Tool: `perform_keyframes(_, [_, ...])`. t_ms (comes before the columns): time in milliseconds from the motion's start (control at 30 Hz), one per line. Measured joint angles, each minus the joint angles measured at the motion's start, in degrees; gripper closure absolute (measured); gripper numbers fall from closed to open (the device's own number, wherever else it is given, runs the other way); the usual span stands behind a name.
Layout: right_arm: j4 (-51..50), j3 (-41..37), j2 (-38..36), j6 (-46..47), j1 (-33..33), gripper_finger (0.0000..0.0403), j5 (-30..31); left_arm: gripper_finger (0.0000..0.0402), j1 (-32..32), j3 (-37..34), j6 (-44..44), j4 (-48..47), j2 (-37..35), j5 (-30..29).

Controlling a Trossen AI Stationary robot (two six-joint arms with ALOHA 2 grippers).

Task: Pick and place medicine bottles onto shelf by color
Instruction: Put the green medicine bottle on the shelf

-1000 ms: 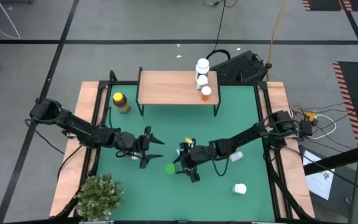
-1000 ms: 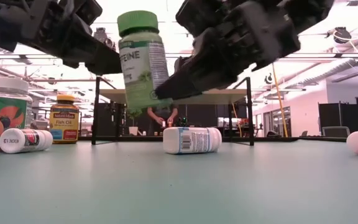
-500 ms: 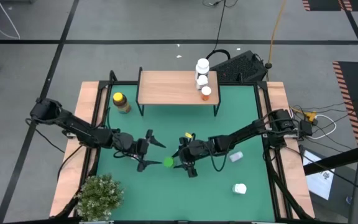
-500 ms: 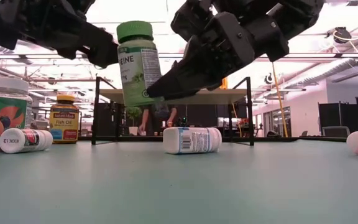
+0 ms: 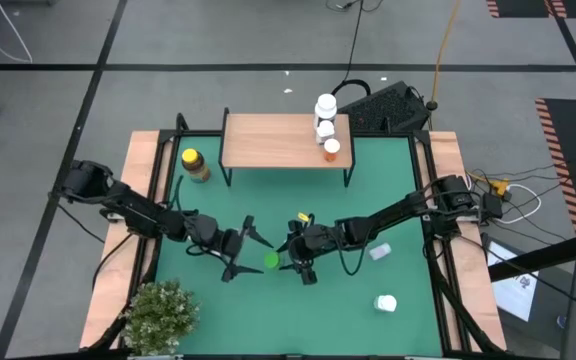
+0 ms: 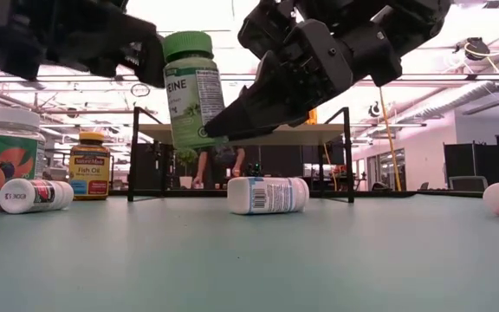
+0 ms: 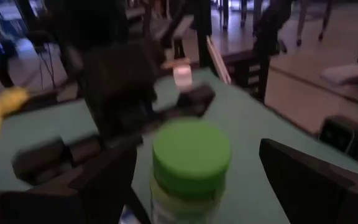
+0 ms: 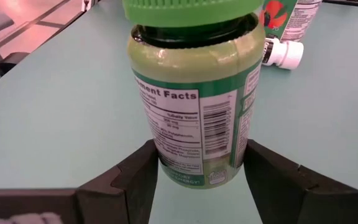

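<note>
You see the green bottle (image 6: 194,91) held upright above the middle of the green mat (image 5: 388,200), lifted clear of it. The right gripper (image 8: 197,171) clamps its lower body between both fingers. The left gripper (image 5: 248,250) stands just beside it toward the mat's left edge, its jaws spread wide on each side of the green cap, without touching. On the shelf (image 5: 278,140) at the mat's far edge, three bottles (image 5: 325,125) stand at its right end. An amber fish oil bottle (image 5: 194,164) stands near the far left corner.
</note>
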Motion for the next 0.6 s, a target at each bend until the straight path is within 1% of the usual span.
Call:
perform_keyframes(300, [0.55,0.0,0.21,-0.09,0.0,0.0195,-0.18,0.0072,-0.24,0.03,-0.31,1.36,0.0,-0.08])
perform_keyframes(433, [1.86,0.0,0.21,-0.12,0.0,0.0195,-2.77,0.0071,-0.24,0.03,-0.28,1.53,0.0,-0.06])
perform_keyframes(600, [2.48,0.0,0.21,-0.13,0.02,0.0195,-2.89,0.0069,-0.24,0.03,0.15,1.86,0.0,-0.03])
